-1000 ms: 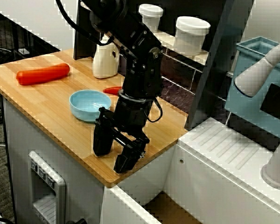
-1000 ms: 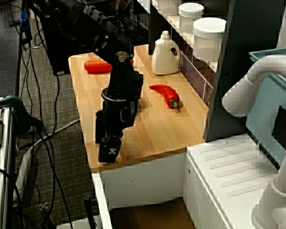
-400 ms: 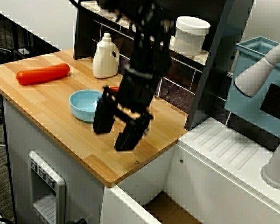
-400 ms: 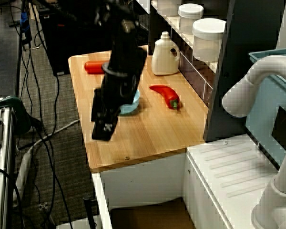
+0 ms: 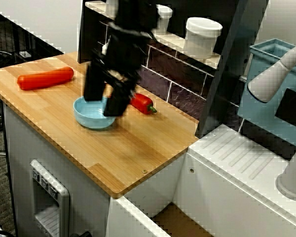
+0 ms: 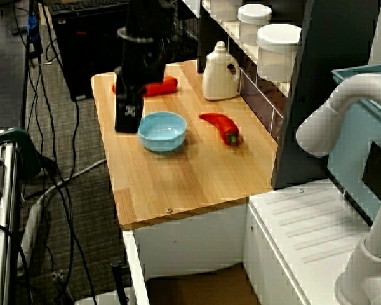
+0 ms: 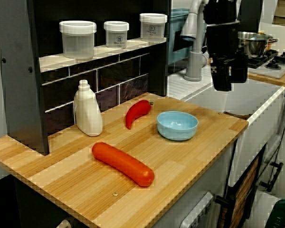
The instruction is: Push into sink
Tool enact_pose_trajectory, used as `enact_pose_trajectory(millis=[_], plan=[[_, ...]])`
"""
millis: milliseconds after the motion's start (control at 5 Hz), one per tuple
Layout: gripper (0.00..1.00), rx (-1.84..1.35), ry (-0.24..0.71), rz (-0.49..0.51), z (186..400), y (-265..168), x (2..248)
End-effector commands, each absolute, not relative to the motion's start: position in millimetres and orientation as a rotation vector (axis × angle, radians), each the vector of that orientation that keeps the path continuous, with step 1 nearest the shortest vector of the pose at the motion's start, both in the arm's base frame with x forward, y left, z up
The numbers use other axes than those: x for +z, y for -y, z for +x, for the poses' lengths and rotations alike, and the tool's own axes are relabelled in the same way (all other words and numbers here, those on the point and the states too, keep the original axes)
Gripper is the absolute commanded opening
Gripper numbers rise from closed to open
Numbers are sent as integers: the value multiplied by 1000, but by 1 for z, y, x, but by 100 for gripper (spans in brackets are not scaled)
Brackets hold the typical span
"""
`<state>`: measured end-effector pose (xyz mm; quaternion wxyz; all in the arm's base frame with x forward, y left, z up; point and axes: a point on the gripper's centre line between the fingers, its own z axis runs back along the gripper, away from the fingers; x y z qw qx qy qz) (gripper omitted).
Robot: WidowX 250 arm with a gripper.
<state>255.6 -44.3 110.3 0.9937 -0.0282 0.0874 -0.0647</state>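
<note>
Claw [image 5: 104, 95] spread above 1 bowl [image 5: 94, 112], beside 1 pepper [image 5: 142, 103], 1 sausage [image 5: 45, 78].

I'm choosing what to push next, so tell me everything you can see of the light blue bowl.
The light blue bowl is small, round and shallow, smooth and plastic-looking, with a thick rim. It sits upright and empty on the wooden counter, touching nothing else. The red pepper lies beside it toward the shelves, the orange-red sausage farther off. The end effector hangs raised near its rim, without visible contact.
</note>
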Motion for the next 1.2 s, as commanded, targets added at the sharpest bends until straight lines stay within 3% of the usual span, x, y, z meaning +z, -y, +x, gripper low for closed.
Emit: enact_pose_trajectory(millis=[0, 400, 1000], plan=[[100, -40, -47, -113, 277, -20, 136], [100, 54, -2, -91, 300, -55, 127], [100, -99, 16, -47, 315, -97, 84]])
